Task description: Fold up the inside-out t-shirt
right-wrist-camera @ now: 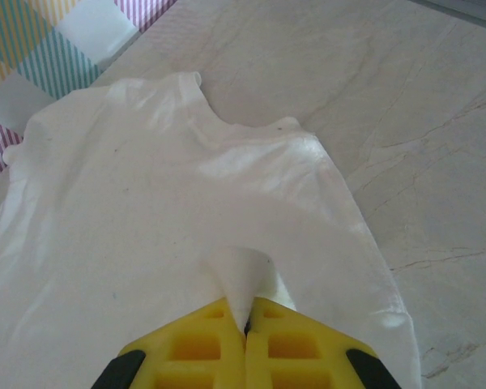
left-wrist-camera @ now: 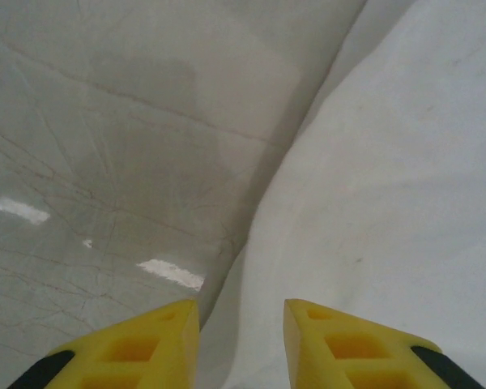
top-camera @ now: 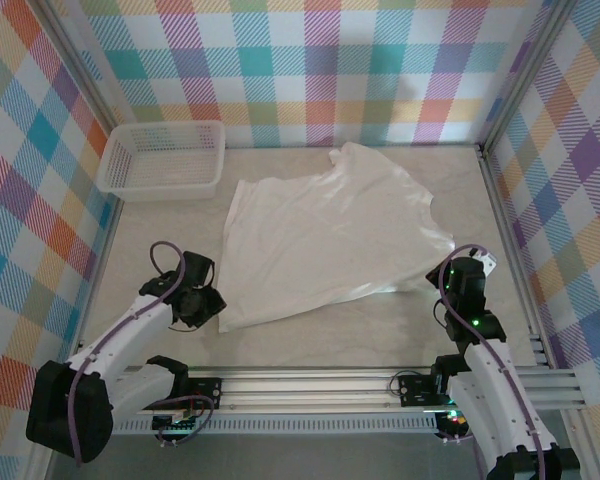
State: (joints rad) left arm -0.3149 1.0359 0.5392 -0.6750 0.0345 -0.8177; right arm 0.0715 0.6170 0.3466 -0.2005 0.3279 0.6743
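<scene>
The white t-shirt lies spread across the middle of the table, roughly flat, with one corner reaching the back. My left gripper sits at the shirt's near-left corner; in the left wrist view its yellow fingers stand open over the shirt's edge, with fabric lying between them. My right gripper is at the shirt's near-right corner. In the right wrist view it is shut on a pinched-up fold of the shirt.
A white mesh basket stands at the back left of the table. Checkered walls close in the left, back and right sides. An aluminium rail runs along the near edge between the arm bases.
</scene>
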